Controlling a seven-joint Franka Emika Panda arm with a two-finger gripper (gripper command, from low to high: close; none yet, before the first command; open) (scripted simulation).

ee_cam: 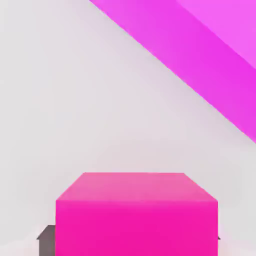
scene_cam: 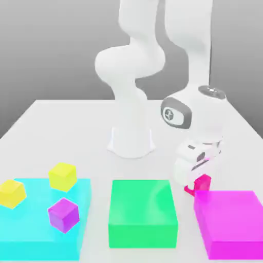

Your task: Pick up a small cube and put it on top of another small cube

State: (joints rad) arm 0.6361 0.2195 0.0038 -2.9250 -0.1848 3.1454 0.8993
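The small hot-pink cube (scene_cam: 202,184) rests on the white table just behind the large magenta block (scene_cam: 231,221). My gripper (scene_cam: 199,180) reaches down over it, with a finger on either side of it. In the hand view the pink cube (ee_cam: 136,215) sits between the fingers, and a grey fingertip (ee_cam: 46,241) presses against one of its sides. The gripper looks shut on this cube. The small purple cube (scene_cam: 63,214) lies tilted on the flat cyan block (scene_cam: 31,241), far off at the exterior view's left.
Two small yellow cubes (scene_cam: 62,176) (scene_cam: 12,193) also lie on the cyan block. A flat green block (scene_cam: 142,211) stands between the cyan and magenta blocks. The arm's white base (scene_cam: 131,141) stands behind them. The magenta block's edge (ee_cam: 200,55) runs close to the pink cube.
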